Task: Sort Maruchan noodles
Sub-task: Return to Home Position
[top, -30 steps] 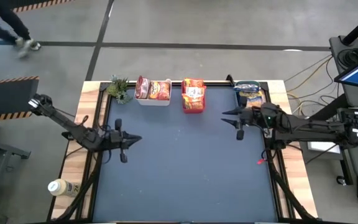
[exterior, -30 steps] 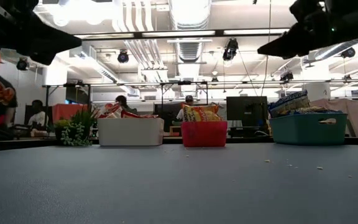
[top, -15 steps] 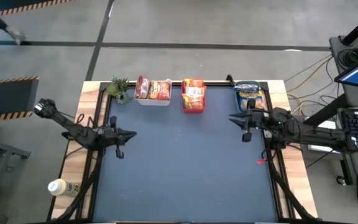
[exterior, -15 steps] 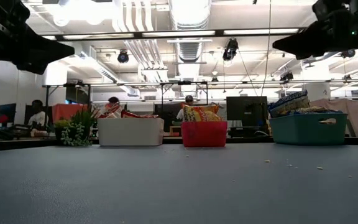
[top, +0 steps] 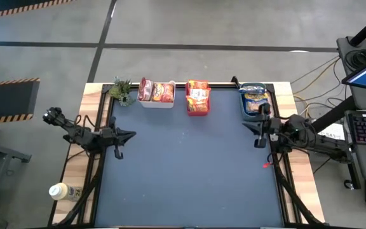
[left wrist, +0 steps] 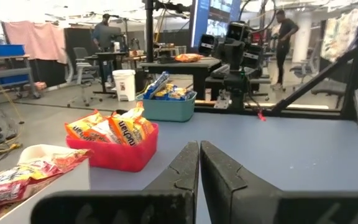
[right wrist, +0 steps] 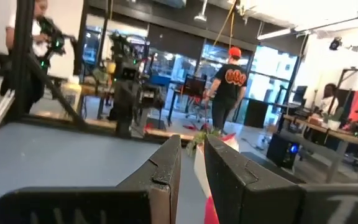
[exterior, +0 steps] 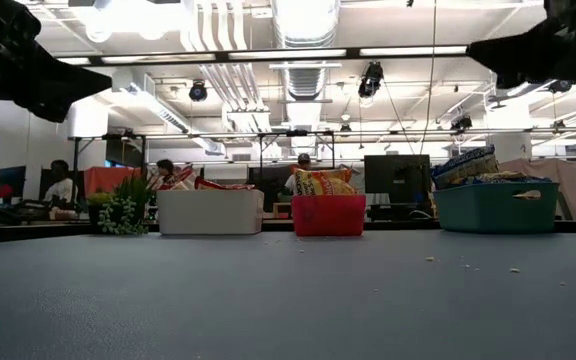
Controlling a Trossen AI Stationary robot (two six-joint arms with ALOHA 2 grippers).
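**Hands clenched and empty; noodles binned at far edge**

Left hand (top: 121,135) sits at the tabletop's (top: 189,172) left edge, right hand (top: 257,126) at its right edge, both clenched on nothing. Red packets fill the white bin (top: 156,102), Maruchan noodles the pink bin (top: 197,109) and blue packets the teal bin (top: 248,109) along the far edge, beside the plant (top: 121,91).

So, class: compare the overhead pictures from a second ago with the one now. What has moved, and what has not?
Both arms pulled back outward: the left gripper toward the table's left edge, the right gripper toward its right edge, beside the teal bin. Neither took hold of anything. The packets stayed in the white bin, the pink bin and the teal one; the plant stayed too.
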